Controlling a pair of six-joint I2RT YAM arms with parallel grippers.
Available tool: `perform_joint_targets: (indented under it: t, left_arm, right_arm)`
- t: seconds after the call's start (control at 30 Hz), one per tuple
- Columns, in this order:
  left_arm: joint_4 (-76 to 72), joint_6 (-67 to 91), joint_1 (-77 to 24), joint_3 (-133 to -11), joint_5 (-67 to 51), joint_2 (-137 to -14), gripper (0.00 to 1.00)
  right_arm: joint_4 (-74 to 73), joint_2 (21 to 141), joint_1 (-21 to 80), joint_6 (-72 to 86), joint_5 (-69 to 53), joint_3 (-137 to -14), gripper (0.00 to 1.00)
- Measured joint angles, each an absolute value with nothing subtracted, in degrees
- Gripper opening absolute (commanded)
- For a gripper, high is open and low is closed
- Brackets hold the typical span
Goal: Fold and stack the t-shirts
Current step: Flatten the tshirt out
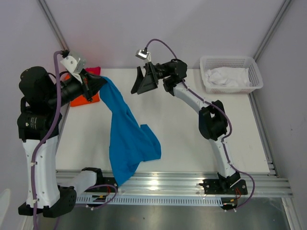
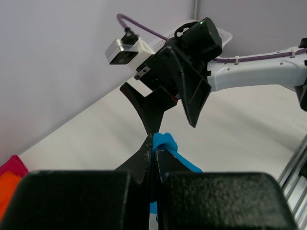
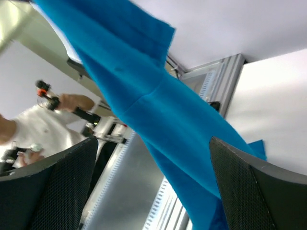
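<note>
My left gripper (image 1: 99, 82) is shut on a bunched edge of the bright blue t-shirt (image 1: 127, 139), held up at the back left. In the left wrist view the blue cloth (image 2: 166, 142) pokes out between the closed fingertips of the left gripper (image 2: 153, 143). The shirt hangs down, and its lower end trails over the table to the front rail. My right gripper (image 1: 142, 81) stands open just to the right, facing the shirt and apart from it. The right wrist view shows blue cloth (image 3: 158, 110) beyond the spread fingers (image 3: 57, 187). An orange t-shirt (image 1: 79, 100) and a pinkish-red one (image 1: 94, 70) lie behind the left arm.
A white lattice basket (image 1: 255, 72) with white cloth (image 1: 225, 77) inside sits at the back right corner. An aluminium rail (image 1: 192, 183) runs along the table's front edge. A person in white (image 3: 29, 129) shows past the rail in the right wrist view.
</note>
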State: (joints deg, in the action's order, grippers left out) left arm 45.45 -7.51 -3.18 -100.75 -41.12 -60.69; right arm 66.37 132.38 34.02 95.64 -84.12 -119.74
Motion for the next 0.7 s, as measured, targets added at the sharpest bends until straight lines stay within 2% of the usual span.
perform_joint_targets:
  t: [0.1, 0.17, 0.23, 0.33, 0.47, 0.6, 0.7]
  left_arm:
    - [45.21, -7.51, -3.18, -100.03, -41.12, -60.31, 0.0]
    - [45.08, -7.51, -3.18, -99.68, -41.12, -60.25, 0.0]
    - [44.88, -7.51, -3.18, -99.37, -41.12, -60.23, 0.0]
    - [44.66, -7.49, -3.18, -98.85, -41.1, -60.2, 0.0]
    - [44.42, -7.49, -3.18, -98.43, -41.1, -60.23, 0.0]
    - [43.55, -7.31, -3.18, -97.67, -41.12, -60.23, 0.0]
    - [42.74, -6.98, -3.18, -96.57, -41.12, -60.25, 0.0]
  right_arm:
    - [66.04, 126.96, 34.0, 87.07, -85.01, -113.93, 0.99]
    - [56.66, 121.16, 33.74, 73.34, -85.12, -109.34, 0.99]
    - [35.97, 115.68, 33.63, 51.53, -83.4, -108.71, 0.99]
    - [-3.14, 113.12, 34.52, 11.77, -74.7, -121.3, 0.99]
    - [-27.46, 105.32, 41.34, -21.12, -58.57, -118.19, 0.99]
    - [-38.59, 101.86, 52.62, -39.05, -44.91, -111.5, 0.99]
    - [-42.65, 102.15, 54.65, -43.44, -39.97, -108.51, 0.99]
